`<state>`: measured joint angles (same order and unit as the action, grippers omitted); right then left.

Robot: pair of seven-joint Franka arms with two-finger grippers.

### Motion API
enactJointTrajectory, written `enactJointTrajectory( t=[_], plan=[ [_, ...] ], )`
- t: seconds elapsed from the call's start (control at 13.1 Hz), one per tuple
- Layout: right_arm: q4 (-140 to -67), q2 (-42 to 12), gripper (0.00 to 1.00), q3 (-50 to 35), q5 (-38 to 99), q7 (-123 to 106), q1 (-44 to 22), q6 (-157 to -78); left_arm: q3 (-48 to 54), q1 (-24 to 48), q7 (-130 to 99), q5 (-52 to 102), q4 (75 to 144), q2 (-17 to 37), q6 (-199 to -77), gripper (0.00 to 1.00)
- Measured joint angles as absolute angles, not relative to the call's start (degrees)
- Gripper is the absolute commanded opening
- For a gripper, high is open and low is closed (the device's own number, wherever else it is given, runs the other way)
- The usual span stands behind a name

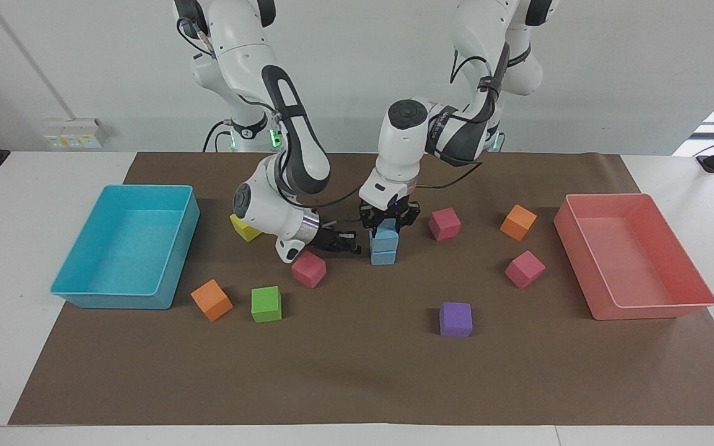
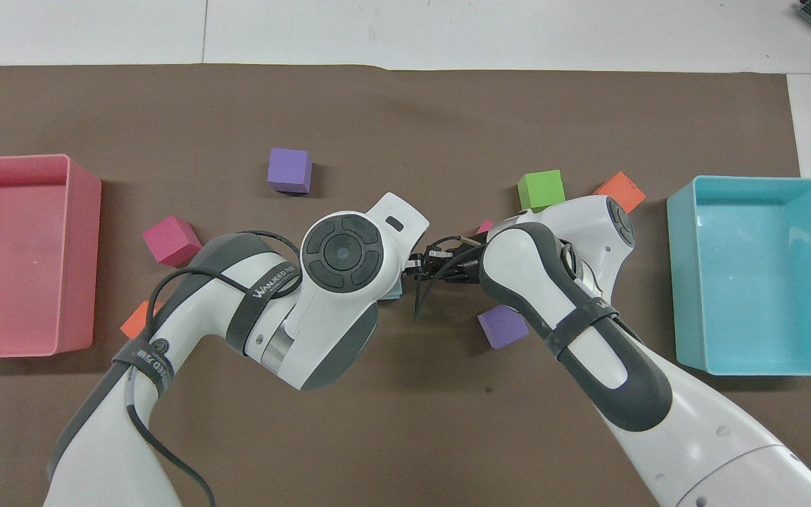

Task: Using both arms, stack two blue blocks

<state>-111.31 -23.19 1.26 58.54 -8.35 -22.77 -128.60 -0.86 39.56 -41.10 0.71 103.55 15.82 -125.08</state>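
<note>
Two small light-blue foam cubes stand stacked near the middle of the brown paper mat [image 1: 357, 371]: the upper blue cube [image 1: 384, 238] sits on the lower blue cube [image 1: 383, 257]. The left gripper [image 1: 388, 224] comes straight down and is clamped on the upper cube. The right gripper [image 1: 349, 243] lies low and sideways just beside the stack, above a pink foam cube [image 1: 308, 269], its fingertips pressed together on nothing. In the overhead view, a grey band on the left arm [image 2: 265, 296] reads "WANJEED". A turquoise plastic tray [image 1: 84, 291] and a pink plastic tray [image 1: 654, 306] sit at the mat's two ends.
</note>
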Motion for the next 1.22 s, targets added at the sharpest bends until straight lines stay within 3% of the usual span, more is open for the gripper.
enactJointTrajectory(
  t=[1.22],
  plan=[
    [-111.3,-23.2,0.00,1.3,58.5,-8.4,-22.8,-128.6,-1.1,39.5,-39.6,0.7,103.6,16.4,-125.2,0.00]
  ],
)
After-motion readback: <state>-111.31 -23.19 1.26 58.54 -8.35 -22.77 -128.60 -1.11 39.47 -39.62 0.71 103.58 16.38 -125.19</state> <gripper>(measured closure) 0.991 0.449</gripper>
